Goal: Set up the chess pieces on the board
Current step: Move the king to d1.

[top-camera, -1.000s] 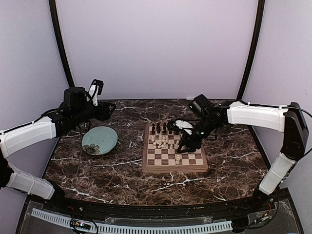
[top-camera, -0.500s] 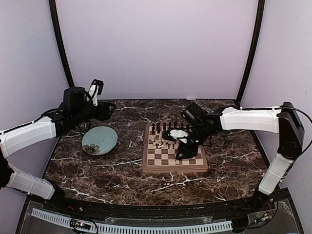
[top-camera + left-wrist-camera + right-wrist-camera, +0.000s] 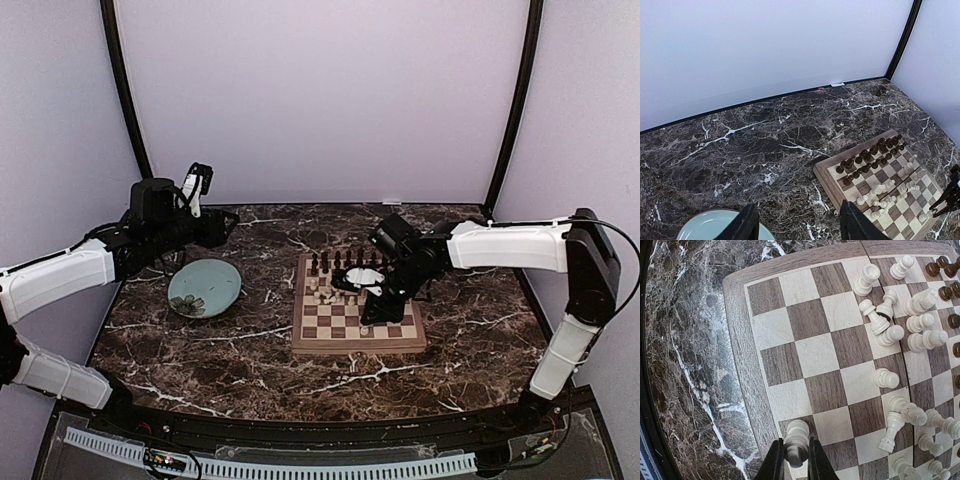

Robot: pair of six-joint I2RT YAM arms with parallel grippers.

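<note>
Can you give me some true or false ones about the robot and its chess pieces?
1. The right pincer grips a white piece. True.
2. The left pincer holds a dark piece. False: it is open and empty.
3. The dark pieces stand along the far edge of the board. True.
4. All the white pieces stand upright. False: several lie tipped over mid-board.
5. The plate is red. False: it is pale teal.
</note>
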